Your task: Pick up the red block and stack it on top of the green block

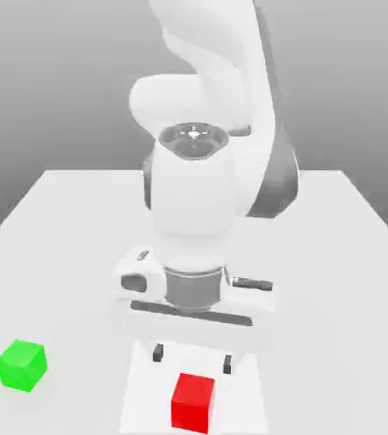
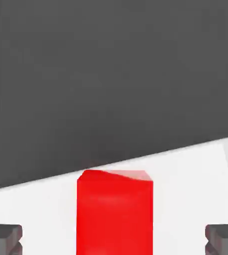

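Hovering my claw (image 1: 192,358) wide open, I see the red block (image 1: 194,402) sitting on the worktop (image 1: 70,246) directly beneath, centred between the fingers (image 2: 4,238); green block (image 1: 21,365) waits well apart.

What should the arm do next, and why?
Probably lower straight down. The gripper is open and sits above the red block, which lies between its fingers in the hand view, not yet gripped. The green block waits apart.

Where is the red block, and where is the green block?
red block (image 1: 194,402): exterior view, on its front face.
green block (image 1: 22,365): exterior view, near the middle of the cube.
red block (image 2: 114,219): hand view, on its front face.
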